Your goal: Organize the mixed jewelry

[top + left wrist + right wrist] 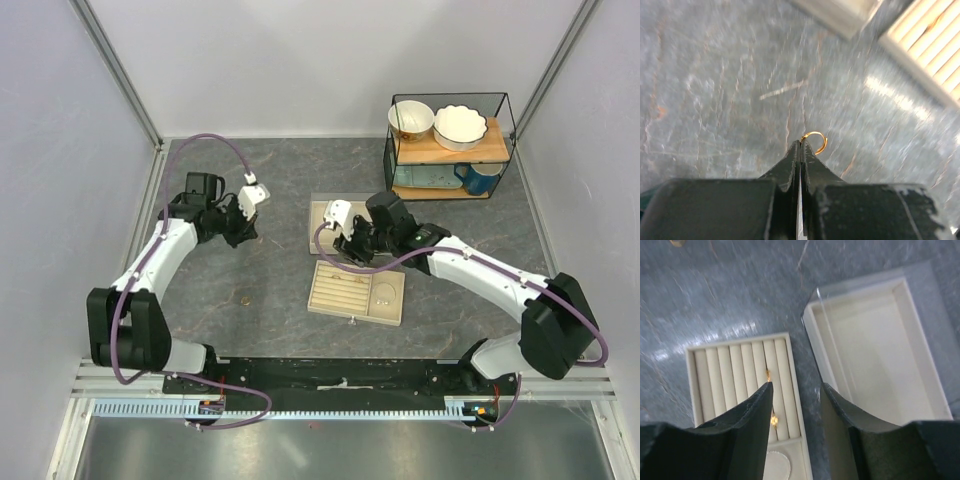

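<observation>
The left tool is pinched shut on a tiny gold ring. The ring sticks out past the tips, its loop curving to the right in the wrist view, over the grey worktop. That arm stretches forward from its base, wrist turned inward. The right tool hangs half-spread above the beige slotted tray — two more gold pieces sit in its slots — beside an open box.
</observation>
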Robot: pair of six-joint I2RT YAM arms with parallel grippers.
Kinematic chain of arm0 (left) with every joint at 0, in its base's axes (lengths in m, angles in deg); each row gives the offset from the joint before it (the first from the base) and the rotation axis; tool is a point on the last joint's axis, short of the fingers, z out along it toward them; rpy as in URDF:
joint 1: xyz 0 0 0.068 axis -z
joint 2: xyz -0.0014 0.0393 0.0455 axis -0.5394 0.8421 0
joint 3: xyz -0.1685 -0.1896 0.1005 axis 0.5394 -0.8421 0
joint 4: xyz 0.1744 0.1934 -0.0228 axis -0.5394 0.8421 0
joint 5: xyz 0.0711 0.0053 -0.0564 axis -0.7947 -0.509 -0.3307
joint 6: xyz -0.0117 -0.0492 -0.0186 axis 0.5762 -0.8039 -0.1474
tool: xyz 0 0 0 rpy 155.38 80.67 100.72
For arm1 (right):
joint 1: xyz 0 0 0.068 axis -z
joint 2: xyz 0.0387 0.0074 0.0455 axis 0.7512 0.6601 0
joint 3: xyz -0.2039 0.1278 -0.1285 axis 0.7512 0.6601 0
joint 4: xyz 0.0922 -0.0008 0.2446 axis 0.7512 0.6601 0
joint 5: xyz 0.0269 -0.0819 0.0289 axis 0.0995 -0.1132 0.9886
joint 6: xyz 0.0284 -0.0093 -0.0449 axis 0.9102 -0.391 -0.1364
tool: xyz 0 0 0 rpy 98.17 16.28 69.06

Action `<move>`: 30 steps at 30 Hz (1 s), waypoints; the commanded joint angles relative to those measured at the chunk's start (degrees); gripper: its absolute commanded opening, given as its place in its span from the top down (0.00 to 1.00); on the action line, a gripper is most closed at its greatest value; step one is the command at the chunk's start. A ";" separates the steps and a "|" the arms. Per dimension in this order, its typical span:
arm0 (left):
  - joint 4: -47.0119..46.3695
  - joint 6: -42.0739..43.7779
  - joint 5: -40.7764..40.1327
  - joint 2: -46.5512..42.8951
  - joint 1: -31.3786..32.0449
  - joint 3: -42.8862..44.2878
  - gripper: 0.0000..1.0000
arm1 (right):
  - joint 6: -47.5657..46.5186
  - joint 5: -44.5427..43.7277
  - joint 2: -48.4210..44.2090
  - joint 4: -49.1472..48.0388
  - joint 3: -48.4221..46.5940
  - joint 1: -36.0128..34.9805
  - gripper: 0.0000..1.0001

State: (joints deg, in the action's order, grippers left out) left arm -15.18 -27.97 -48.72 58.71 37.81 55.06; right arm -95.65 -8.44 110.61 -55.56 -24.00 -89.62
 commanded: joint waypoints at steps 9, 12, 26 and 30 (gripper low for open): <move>-23.01 -40.94 5.34 -11.89 9.85 -1.95 0.98 | 22.71 20.24 0.86 -13.92 -9.60 2.87 0.45; -24.87 -44.37 -0.29 -13.75 13.19 -2.67 0.98 | 25.61 22.35 1.74 -16.82 -10.22 2.96 0.44; -24.78 -51.68 -7.33 -15.25 14.87 -2.40 0.98 | 32.82 24.47 7.01 -20.96 -12.51 2.96 0.47; -24.43 -53.18 -8.65 -15.77 15.04 -2.58 0.98 | 34.76 23.94 8.42 -22.10 -13.30 2.87 0.49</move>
State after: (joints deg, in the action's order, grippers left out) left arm -37.34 -77.23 -55.02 44.81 52.39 52.44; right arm -64.38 14.14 117.96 -73.33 -34.27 -86.71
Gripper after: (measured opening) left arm 0.022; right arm 0.521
